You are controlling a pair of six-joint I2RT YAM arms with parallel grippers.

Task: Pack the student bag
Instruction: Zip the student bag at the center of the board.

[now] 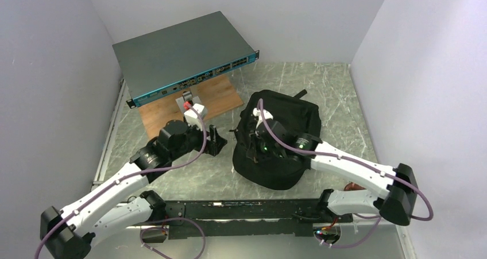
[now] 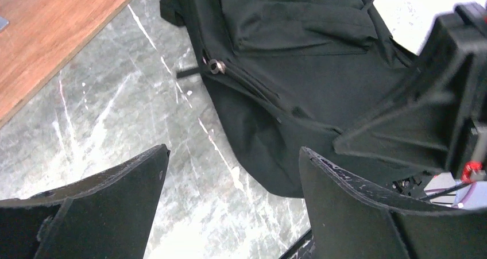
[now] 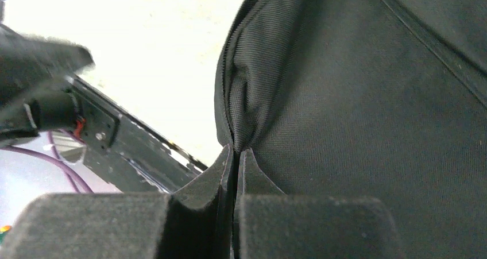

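The student bag [image 1: 287, 121], a black soft fabric backpack, lies on the marble table right of centre. It fills the upper middle and right of the left wrist view [image 2: 298, 69], where a metal zipper pull [image 2: 216, 67] shows on its side. My right gripper [image 1: 256, 147] is over the bag's near left part and is shut on a pinched fold of the bag's fabric [image 3: 244, 127], seen close in the right wrist view at the fingertips [image 3: 236, 155]. My left gripper [image 1: 217, 141] is open and empty just left of the bag, its jaws wide apart over bare marble [image 2: 232, 173].
A flat grey network switch box [image 1: 184, 55] lies at the back left, partly on a wooden board [image 1: 189, 107]. White walls close in left, back and right. A black rail [image 1: 241, 213] runs along the near edge.
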